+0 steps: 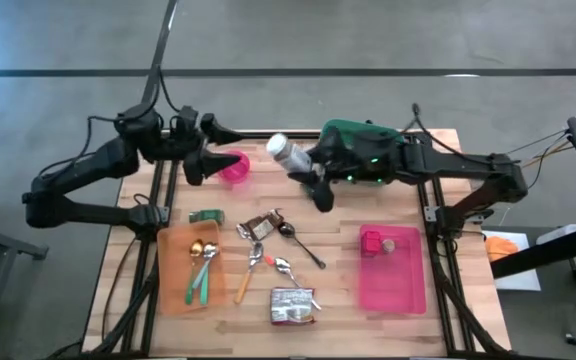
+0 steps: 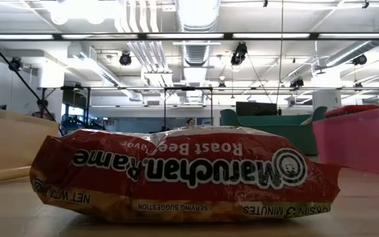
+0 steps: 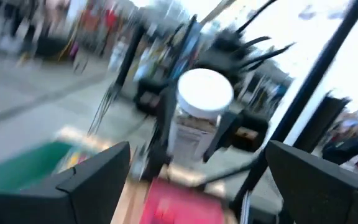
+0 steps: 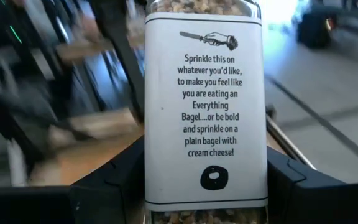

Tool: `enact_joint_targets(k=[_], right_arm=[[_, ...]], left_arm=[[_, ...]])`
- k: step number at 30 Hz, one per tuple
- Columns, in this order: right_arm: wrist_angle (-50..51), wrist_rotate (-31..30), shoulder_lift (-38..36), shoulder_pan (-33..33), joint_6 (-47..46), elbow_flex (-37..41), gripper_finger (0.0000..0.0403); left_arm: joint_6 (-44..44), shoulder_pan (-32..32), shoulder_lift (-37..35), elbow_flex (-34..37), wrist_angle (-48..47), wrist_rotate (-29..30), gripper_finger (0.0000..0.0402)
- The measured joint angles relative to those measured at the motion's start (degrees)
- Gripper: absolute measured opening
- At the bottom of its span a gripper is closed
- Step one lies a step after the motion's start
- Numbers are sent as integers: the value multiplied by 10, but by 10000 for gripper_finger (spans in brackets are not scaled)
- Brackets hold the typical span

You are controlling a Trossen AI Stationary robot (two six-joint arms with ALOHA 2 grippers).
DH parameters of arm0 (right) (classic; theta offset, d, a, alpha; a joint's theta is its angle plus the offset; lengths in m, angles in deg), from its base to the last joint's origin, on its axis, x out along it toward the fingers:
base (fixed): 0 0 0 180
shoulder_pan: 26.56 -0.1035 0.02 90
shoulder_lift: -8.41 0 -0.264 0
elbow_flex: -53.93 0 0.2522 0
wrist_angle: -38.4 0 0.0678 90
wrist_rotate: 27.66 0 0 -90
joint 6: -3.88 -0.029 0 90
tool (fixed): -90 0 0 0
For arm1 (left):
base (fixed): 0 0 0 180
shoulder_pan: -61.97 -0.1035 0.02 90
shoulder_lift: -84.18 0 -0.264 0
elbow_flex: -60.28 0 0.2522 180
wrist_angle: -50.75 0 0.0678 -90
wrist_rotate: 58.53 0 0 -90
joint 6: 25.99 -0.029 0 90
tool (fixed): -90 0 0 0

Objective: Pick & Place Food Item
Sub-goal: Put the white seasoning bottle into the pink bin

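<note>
Low view, Maruchan ramen packet [image 2: 183, 174], roast beef

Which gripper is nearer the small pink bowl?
Left. The left gripper hovers well above the level of the pink bowl; the right gripper holds the seasoning jar farther right.

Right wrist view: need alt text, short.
The right gripper is shut on a seasoning jar, its dark fingers pressing either side of the white label, which reads "Sprinkle this on whatever you'd like" and mentions an everything bagel. Behind it, a blurred wooden table and dark arm parts show.
</note>
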Motion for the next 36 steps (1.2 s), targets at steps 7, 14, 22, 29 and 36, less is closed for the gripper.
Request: enact_joint_targets(k=[7,14,22,29,36], right_arm=[[-203,21,-44,8,-65,108,196],[-263,9,-28,11,-85,134,196],[-283,12,-10,12,-85,109,196],[-293,12,22,12,-115,90,196],[-302,14,46,7,-117,70,196]], left_arm=[[27,27,46,52,208,52,378],[28,45,121,18,225,68,378],[13,55,168,-24,229,65,378],[-4,58,183,-30,255,45,379],[-29,60,182,-29,264,-12,351]])
